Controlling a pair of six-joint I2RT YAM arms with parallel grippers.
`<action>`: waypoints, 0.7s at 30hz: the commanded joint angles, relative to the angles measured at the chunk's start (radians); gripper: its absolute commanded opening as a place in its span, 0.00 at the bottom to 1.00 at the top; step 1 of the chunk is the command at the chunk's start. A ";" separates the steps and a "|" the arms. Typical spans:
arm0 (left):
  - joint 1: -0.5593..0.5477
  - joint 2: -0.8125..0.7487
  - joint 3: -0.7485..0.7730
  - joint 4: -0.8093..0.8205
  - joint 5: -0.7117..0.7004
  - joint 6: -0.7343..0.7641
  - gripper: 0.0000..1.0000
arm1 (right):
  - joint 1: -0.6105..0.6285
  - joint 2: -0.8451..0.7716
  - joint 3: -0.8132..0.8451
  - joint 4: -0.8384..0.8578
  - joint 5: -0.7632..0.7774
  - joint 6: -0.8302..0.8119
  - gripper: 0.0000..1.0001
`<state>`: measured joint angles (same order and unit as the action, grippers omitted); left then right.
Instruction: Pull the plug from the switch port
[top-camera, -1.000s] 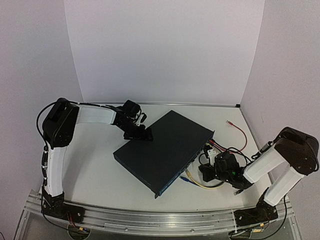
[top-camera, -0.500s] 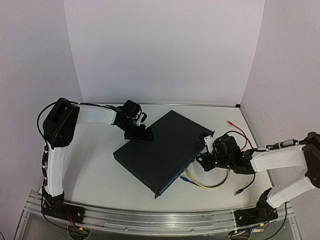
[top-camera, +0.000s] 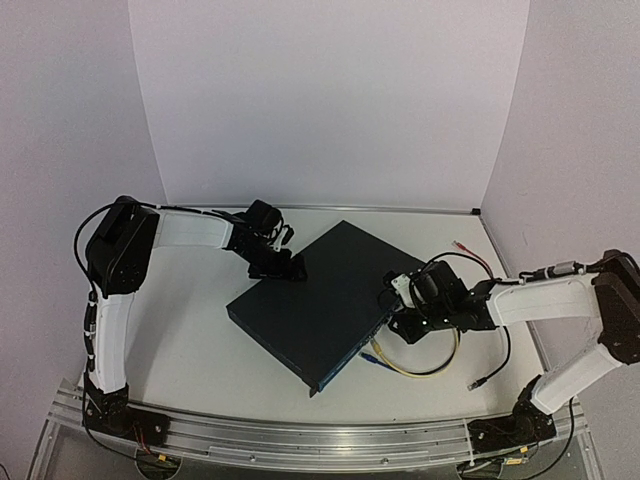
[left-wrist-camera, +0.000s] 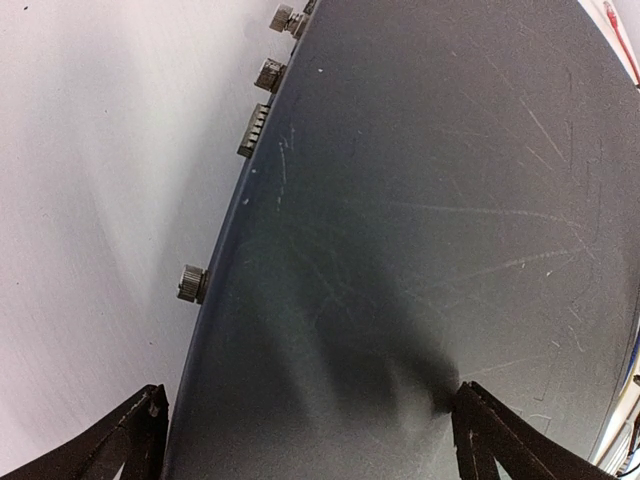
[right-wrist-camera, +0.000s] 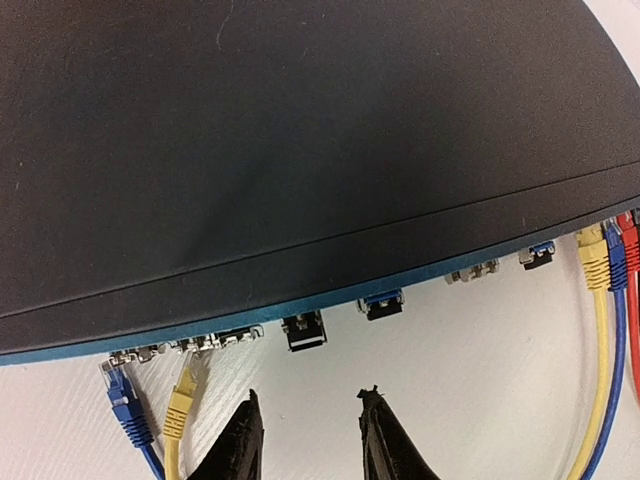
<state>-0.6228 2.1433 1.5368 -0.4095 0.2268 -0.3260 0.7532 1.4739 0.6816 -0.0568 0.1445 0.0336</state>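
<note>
The right fingers (right-wrist-camera: 240, 440) stand parted with a moderate gap and hold nothing, their tips just short of the socket face of the switch (top-camera: 325, 300). They point at an empty socket in line with the gap. To its left a blue plug (right-wrist-camera: 122, 392) and a yellow plug (right-wrist-camera: 186, 393) lie loose side by side. At the far right of that face yellow, blue and red cables (right-wrist-camera: 605, 330) run down together. The left fingers (left-wrist-camera: 135, 435) are spread wide across the opposite, far-left edge of the switch, one tip over the bench (top-camera: 190, 330) and the other over the scratched dark top. Whether they press on it cannot be told. The switch lies flat and skewed in the middle of the bench, socket face toward the right arm. A yellow cable (top-camera: 420, 368) loops beside it. A second ago the right arm had its fingers a little lower and already close to the socket face. It has since raised them a little. The left arm and the switch have not shifted.
</note>
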 joint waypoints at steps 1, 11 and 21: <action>-0.005 0.076 -0.034 -0.098 -0.142 0.020 0.98 | -0.001 0.040 0.058 -0.028 -0.006 -0.022 0.31; -0.005 0.086 -0.019 -0.103 -0.139 0.022 0.98 | -0.001 0.115 0.119 -0.026 -0.006 -0.026 0.30; -0.005 0.097 -0.009 -0.107 -0.135 0.022 0.97 | -0.002 0.148 0.133 -0.014 0.016 -0.067 0.25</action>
<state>-0.6231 2.1488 1.5473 -0.4108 0.2244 -0.3252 0.7532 1.6048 0.7792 -0.0762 0.1509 -0.0154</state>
